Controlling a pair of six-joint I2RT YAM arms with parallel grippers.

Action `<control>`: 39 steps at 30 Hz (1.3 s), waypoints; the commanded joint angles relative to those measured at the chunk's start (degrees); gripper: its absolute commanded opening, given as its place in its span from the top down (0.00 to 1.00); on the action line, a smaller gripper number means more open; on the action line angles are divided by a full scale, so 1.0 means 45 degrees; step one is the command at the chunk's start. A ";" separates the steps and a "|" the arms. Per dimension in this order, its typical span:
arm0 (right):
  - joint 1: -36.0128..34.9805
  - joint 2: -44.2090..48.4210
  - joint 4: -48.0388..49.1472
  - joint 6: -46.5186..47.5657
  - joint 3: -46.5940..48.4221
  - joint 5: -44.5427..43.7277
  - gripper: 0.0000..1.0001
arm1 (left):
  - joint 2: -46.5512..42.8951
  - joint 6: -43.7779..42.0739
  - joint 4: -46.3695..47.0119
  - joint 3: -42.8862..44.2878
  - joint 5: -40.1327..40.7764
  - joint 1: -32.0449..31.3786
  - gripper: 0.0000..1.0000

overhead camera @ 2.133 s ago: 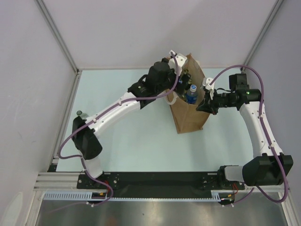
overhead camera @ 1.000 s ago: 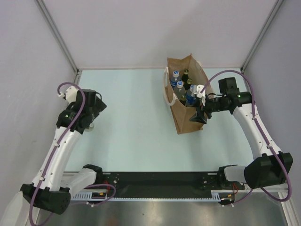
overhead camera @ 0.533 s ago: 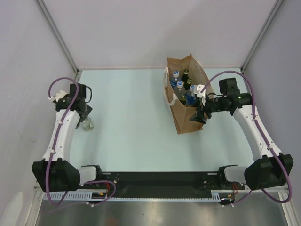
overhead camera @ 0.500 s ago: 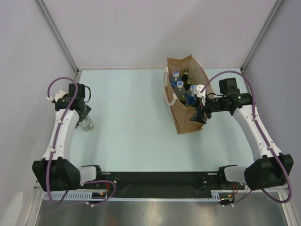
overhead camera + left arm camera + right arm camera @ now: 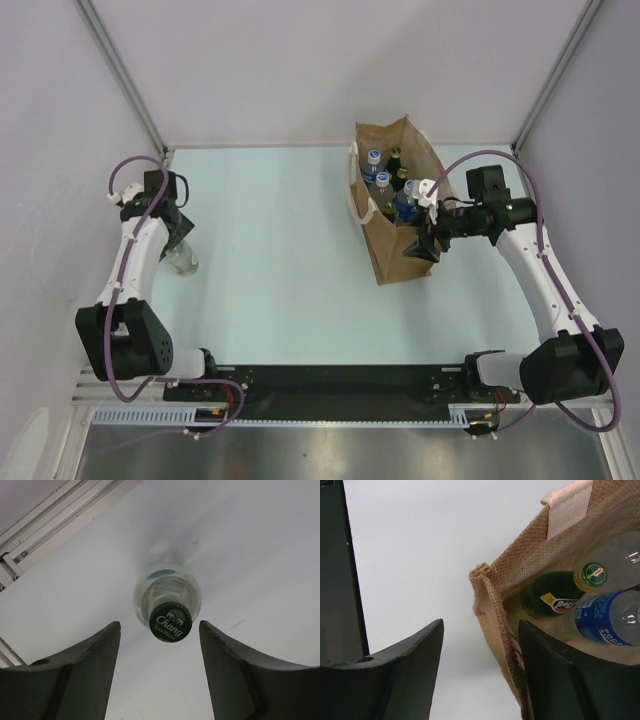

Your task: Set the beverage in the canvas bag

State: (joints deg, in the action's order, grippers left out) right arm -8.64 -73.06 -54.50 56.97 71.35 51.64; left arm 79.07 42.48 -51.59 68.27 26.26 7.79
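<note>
The beverage (image 5: 184, 262) is a clear glass bottle with a green Chang soda-water cap (image 5: 170, 621). It stands upright on the table near the left edge. My left gripper (image 5: 177, 238) hangs just above it, open. In the left wrist view the cap sits between the tips of the left gripper (image 5: 160, 625), touching neither finger. The canvas bag (image 5: 402, 252) stands upright at the back right with several bottles inside. My right gripper (image 5: 481, 622) is open astride the bag's near wall (image 5: 487, 597), one finger inside, and appears in the top view as the right gripper (image 5: 424, 244).
An aluminium rail (image 5: 45, 527) runs along the table's left edge close to the bottle. Inside the bag are a green Perrier bottle (image 5: 555, 594) and blue-labelled water bottles (image 5: 607, 617). A white loop handle (image 5: 357, 200) hangs on the bag's left side. Grey walls enclose the table.
My left arm has swung away from the bag to the left edge and now sits over the bottle, its wrist drawn slightly further back. The right arm has stayed at the bag's wall.
</note>
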 commanded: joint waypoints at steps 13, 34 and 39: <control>0.0066 0.0180 0.0197 -0.0141 0.0082 -0.0069 0.33 | 0.0613 -0.2134 0.1972 0.0415 -0.0953 0.0827 0.44; -0.0188 -0.0171 -0.0076 0.0055 0.1018 0.0204 0.23 | -0.2627 -0.6001 0.5078 -0.1597 -0.6202 0.0145 1.00; -0.0480 -0.0366 -0.0076 -0.0043 0.1525 0.0341 0.14 | -0.2786 -0.6295 0.5410 -0.1656 -0.6871 -0.1631 1.00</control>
State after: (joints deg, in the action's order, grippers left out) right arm -9.63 -74.24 -55.02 57.01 74.59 51.53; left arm 69.73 16.64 -36.10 59.42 1.72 5.80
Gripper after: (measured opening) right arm 0.842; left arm 0.363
